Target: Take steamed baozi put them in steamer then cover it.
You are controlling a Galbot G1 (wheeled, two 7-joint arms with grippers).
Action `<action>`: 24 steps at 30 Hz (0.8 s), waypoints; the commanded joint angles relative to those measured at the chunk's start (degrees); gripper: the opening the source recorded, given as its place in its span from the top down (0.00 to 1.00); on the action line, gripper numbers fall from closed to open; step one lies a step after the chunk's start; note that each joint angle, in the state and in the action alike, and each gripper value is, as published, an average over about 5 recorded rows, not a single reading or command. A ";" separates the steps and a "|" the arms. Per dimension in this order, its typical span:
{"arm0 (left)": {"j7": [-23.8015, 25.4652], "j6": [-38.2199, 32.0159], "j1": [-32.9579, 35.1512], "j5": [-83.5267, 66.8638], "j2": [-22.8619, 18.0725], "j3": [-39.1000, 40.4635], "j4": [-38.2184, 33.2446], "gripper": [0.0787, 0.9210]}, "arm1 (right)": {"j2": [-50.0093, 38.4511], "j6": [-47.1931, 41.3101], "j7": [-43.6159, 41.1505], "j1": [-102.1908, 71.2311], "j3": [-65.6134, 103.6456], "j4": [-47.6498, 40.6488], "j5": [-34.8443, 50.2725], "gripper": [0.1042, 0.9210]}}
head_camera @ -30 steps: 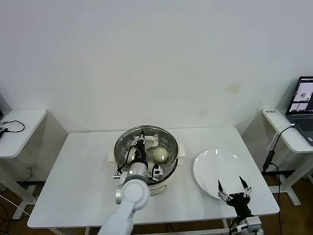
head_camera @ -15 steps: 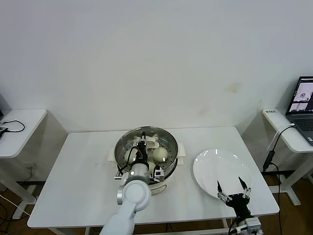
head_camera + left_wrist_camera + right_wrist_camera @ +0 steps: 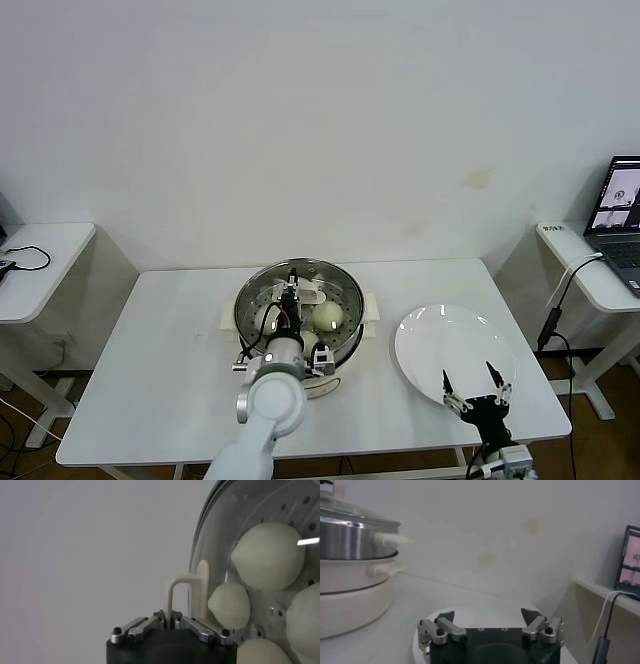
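surface: white table | on it: steamer centre, white plate right

Steamer – shiny steel; cover – clear glass; baozi smooth, matt; plate glossy.

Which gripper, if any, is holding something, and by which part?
The left gripper straddles the cover's handle; whether it grips cannot be told. The right gripper, open by the plate, holds nothing.
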 commanded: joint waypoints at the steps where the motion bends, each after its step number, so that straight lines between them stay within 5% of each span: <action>1: -0.43 -0.70 1.65 -0.41 0.91 -0.11 -3.89 0.63 | 0.14 0.05 -0.02 -0.25 -0.16 0.15 -0.24 0.12; 15: -3.50 -3.35 11.87 -11.94 8.09 -2.07 -18.07 0.16 | -0.68 0.20 0.00 -1.40 -0.04 0.37 -0.23 0.12; 24: -15.41 -8.35 28.46 -43.71 9.77 -12.83 -29.74 0.12 | -3.37 0.60 -0.07 -3.01 0.15 0.59 1.89 0.12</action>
